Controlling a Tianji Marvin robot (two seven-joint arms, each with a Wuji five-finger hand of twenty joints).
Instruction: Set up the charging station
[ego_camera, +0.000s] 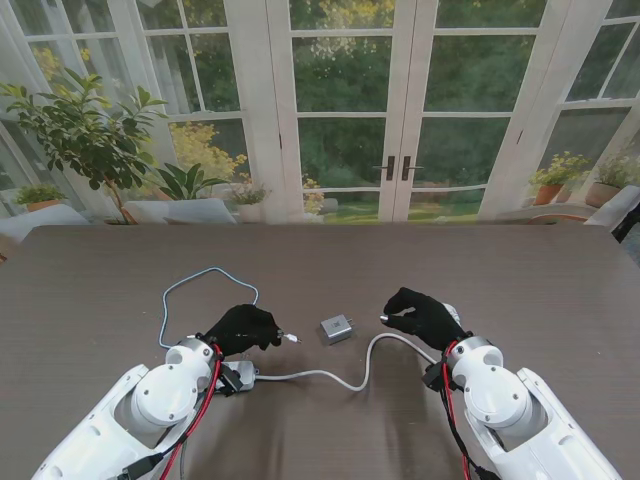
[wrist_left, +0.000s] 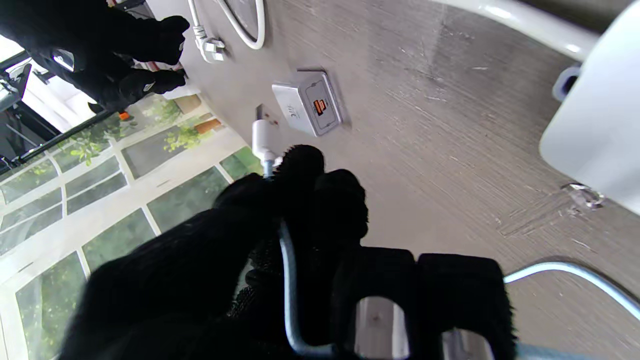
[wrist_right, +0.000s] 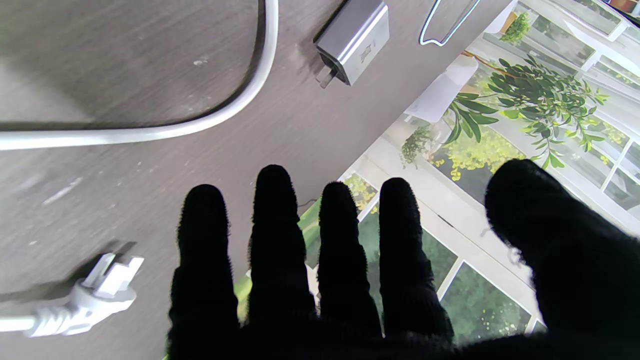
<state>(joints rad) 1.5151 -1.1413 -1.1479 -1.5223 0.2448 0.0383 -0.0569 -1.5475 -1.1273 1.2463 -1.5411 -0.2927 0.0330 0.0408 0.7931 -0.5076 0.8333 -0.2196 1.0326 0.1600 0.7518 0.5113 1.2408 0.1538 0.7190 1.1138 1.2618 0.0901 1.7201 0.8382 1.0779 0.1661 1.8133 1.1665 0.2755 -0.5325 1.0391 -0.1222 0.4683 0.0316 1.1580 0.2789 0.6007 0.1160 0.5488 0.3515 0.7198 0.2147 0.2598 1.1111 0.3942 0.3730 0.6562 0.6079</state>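
Two hands at work. Left hand (ego_camera: 243, 327) pinching the thin blue-grey cable (wrist_left: 288, 280) just behind its white USB plug (wrist_left: 263, 136), plug tip aimed toward 3 o'clock at the charger block (ego_camera: 337, 328) lying near on the table (ego_camera: 520, 270). Right hand (ego_camera: 424, 315), at 3 o'clock of the block, spread and holding nothing, fingers (wrist_right: 274, 235) hovering near the power plug (wrist_right: 102, 290) of the thick white cord (ego_camera: 350, 374). Likely step: mating USB plug to the block's orange port (wrist_left: 319, 107). Next calls for levelling the plug with the port, probably steadying the block with the free hand; loose block could slide away
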